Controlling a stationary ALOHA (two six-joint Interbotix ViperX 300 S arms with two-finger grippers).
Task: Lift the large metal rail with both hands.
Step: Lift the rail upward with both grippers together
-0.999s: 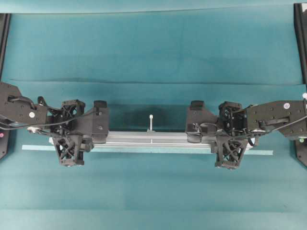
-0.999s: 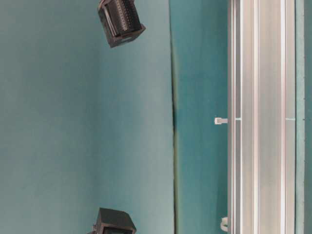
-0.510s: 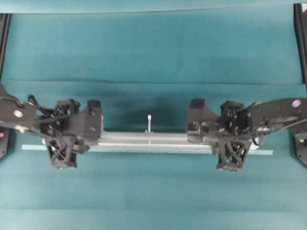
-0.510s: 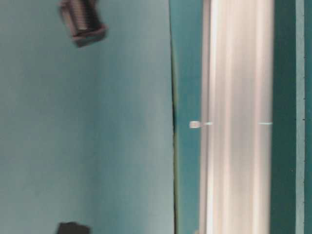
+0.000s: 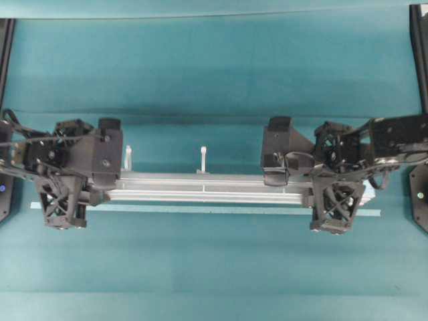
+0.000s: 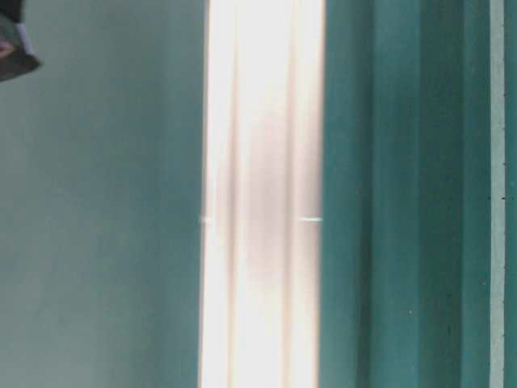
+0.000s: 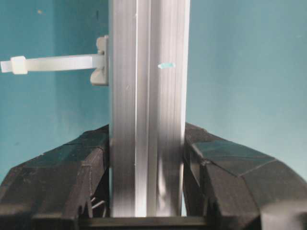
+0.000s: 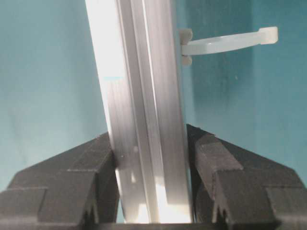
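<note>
The large metal rail (image 5: 207,188) is a silver grooved bar lying left to right, held off the teal table. My left gripper (image 5: 62,192) is shut on its left end and my right gripper (image 5: 336,195) is shut on its right end. Two white pegs (image 5: 203,160) show on its far side. In the left wrist view the rail (image 7: 146,120) runs between my gripper's (image 7: 146,160) black fingers (image 7: 91,163), which press both its sides. In the right wrist view the rail (image 8: 144,120) is clamped the same way in my gripper (image 8: 151,160). The table-level view shows the rail (image 6: 262,194) blurred and bright.
A thin pale teal strip (image 5: 200,209) lies flat on the table just in front of the rail and also shows in the table-level view (image 6: 497,194). Black arm bases stand at the table's far left (image 5: 3,194) and far right (image 5: 420,200) edges.
Both grippers have risen with the rail, which now hangs well away from the table and the strip. The left arm has drawn leftward, uncovering a second peg.
</note>
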